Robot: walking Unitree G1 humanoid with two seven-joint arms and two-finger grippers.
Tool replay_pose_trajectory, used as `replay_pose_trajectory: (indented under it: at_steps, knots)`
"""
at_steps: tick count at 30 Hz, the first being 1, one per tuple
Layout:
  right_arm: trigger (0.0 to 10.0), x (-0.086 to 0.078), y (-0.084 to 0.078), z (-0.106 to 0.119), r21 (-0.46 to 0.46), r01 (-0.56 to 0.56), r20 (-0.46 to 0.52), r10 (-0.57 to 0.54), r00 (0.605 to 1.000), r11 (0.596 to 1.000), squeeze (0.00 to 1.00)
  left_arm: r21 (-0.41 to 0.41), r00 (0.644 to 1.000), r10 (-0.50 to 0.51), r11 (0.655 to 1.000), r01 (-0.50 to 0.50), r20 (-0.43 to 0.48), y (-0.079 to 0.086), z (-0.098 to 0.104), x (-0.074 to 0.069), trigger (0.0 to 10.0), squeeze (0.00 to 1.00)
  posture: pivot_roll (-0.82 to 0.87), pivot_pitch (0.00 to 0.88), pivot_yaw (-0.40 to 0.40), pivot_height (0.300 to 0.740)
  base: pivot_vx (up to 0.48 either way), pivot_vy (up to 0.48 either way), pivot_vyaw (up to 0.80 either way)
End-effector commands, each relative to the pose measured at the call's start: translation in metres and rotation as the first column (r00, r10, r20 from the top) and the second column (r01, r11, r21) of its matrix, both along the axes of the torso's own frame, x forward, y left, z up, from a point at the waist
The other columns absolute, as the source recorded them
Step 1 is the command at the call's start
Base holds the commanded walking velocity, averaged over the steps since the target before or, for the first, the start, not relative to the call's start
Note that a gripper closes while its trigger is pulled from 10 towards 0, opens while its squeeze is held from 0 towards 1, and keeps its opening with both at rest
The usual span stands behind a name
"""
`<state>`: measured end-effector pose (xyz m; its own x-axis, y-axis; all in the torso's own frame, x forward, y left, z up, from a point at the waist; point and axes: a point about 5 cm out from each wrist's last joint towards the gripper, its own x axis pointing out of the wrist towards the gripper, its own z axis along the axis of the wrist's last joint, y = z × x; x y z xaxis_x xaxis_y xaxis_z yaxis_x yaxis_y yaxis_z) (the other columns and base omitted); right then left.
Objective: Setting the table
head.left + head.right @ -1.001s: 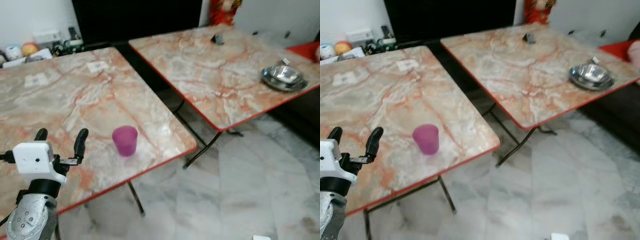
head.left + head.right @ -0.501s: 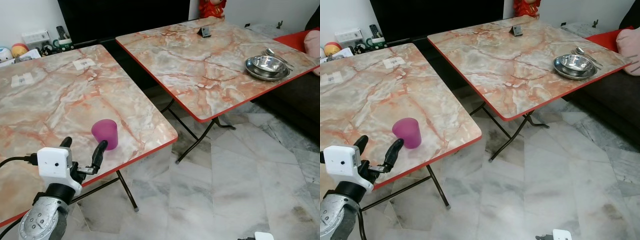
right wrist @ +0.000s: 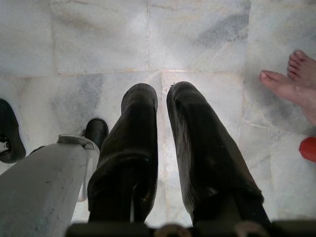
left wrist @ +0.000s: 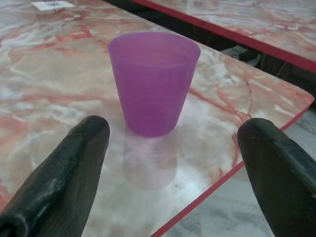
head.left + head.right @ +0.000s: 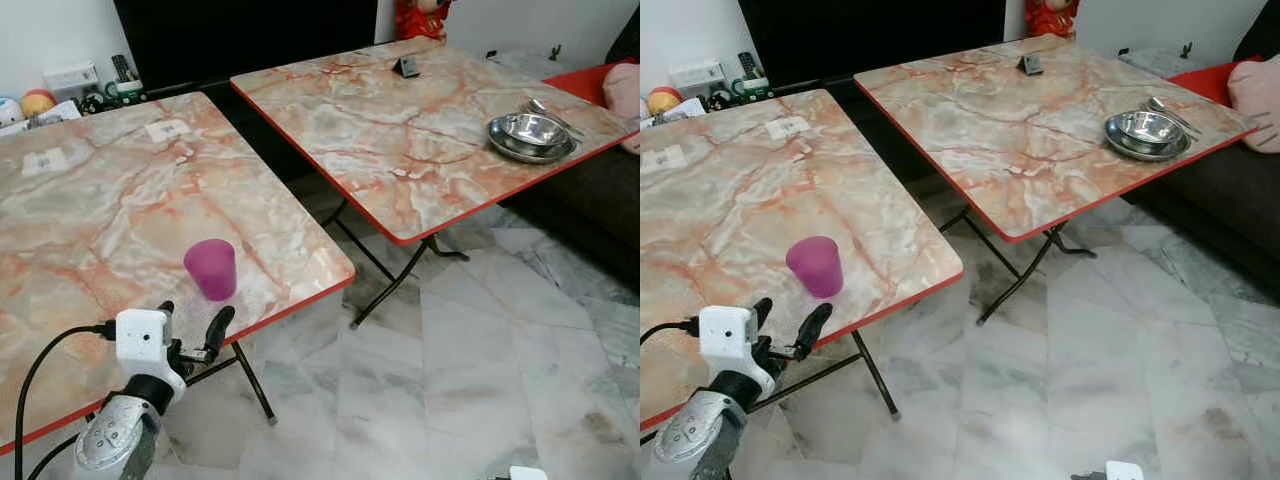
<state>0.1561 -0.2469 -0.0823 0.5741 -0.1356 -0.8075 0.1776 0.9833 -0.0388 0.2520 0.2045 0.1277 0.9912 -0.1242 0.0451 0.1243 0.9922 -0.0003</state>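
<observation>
Purple plastic cup (image 4: 153, 81) stands upright, mouth up, on the near marble-patterned folding table (image 5: 90, 210), close to that table's red-edged corner. It lies straight ahead of the left gripper (image 5: 190, 328), centred between the two spread black fingers (image 4: 64, 173) and just beyond their tips, with no contact yet. The gripper is released and wide enough to take the cup across its body. The cup's long axis is vertical, so a level forward reach should put one finger on each side. The left arm is clearly the nearer one. The right gripper (image 3: 163, 148) hangs idle toward the marble floor (image 3: 148, 34), fingers nearly together and holding nothing, near a person's bare foot (image 3: 291, 86). Well beyond the cup, a steel bowl (image 5: 529, 133) sits on the second table (image 5: 400, 130).
</observation>
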Motion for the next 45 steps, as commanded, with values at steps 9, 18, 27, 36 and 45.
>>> replay_pose_trajectory:
  at_steps: [9,18,27,36,45]
  knots:
    - [10.0,-0.006,-0.002,-0.002,0.002,0.017,-0.014,-0.017,1.0,1.0,0.0,-0.025,0.976,0.063,0.998,-0.059,0.207,0.002,0.038,-0.005,10.0,0.0,0.11,0.085,-0.027,0.74,0.0,0.0,0.0]
    - [10.0,-0.007,-0.002,-0.002,0.001,0.014,-0.013,-0.014,1.0,1.0,0.0,-0.047,0.955,0.06,0.998,-0.049,0.289,-0.007,0.056,0.0,10.0,0.0,0.1,0.072,-0.031,0.74,0.0,0.0,0.0]
    - [10.0,-0.008,-0.002,-0.002,0.001,0.012,-0.015,-0.012,1.0,1.0,0.0,-0.039,0.959,0.04,0.999,-0.03,0.279,-0.011,0.055,0.0,10.0,0.0,0.1,0.076,-0.03,0.74,0.0,0.0,0.0]
    - [10.0,-0.007,-0.003,-0.002,0.0,0.017,-0.012,-0.017,1.0,1.0,0.0,-0.04,0.96,0.045,0.999,-0.035,0.276,-0.011,0.056,0.0,10.0,0.0,0.1,0.09,-0.035,0.74,0.0,0.0,0.0]
    - [10.0,-0.006,-0.003,-0.002,0.0,0.014,-0.012,-0.014,1.0,1.0,0.0,-0.041,0.96,0.046,0.998,-0.036,0.275,-0.01,0.056,0.0,10.0,0.0,0.1,0.094,-0.036,0.74,0.207,0.0,0.0]
